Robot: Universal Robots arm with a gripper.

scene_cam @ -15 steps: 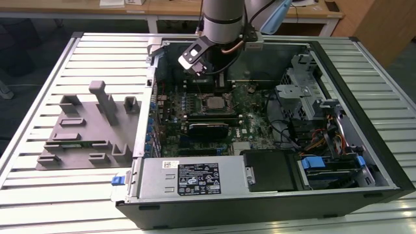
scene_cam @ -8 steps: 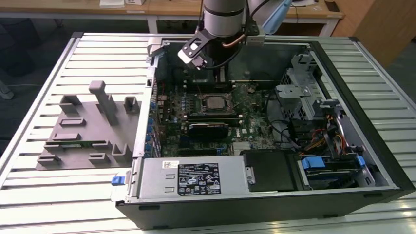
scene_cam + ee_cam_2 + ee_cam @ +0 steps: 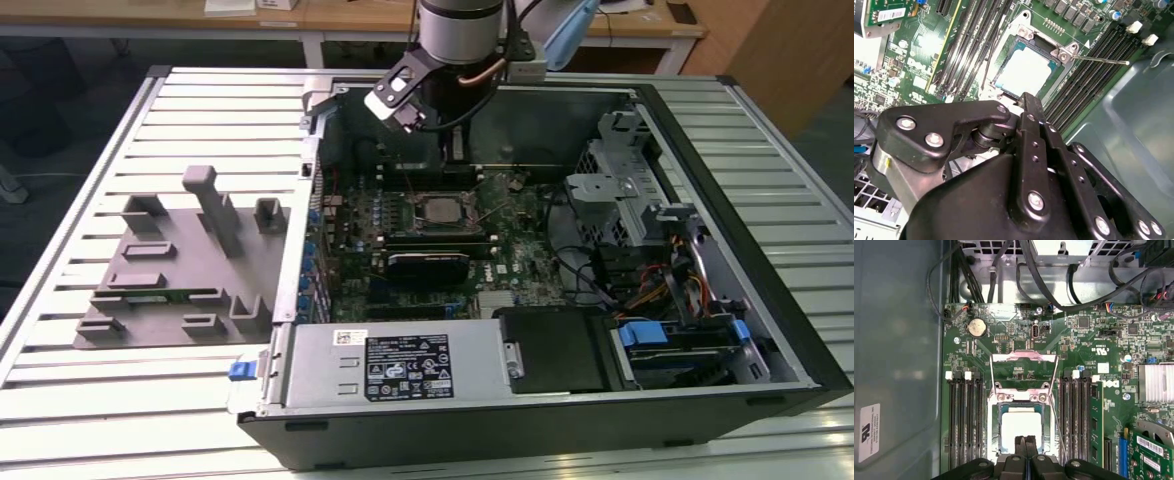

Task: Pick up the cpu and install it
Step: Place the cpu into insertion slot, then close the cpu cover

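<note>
The cpu point(image 3: 1021, 427), a pale silvery square, lies flat inside the motherboard socket point(image 3: 993, 430); it also appears as cpu point(image 3: 1024, 74) and cpu point(image 3: 438, 210). The socket's metal load frame point(image 3: 1024, 357) is flipped open, and its thin lever point(image 3: 1099, 60) sticks out to one side. My gripper point(image 3: 1025, 442) hovers just above the chip's edge with its two black fingers point(image 3: 1029, 107) pressed together and nothing between them. In the exterior view my gripper point(image 3: 454, 150) hangs inside the open computer case, above the socket.
Memory slots point(image 3: 964, 425) flank the socket on both sides. A black heatsink block point(image 3: 427, 265) sits nearer the power supply point(image 3: 387, 365). Cables and drive cages point(image 3: 641, 230) fill the exterior view's right. A grey fixture tray point(image 3: 174, 270) rests on the slatted table.
</note>
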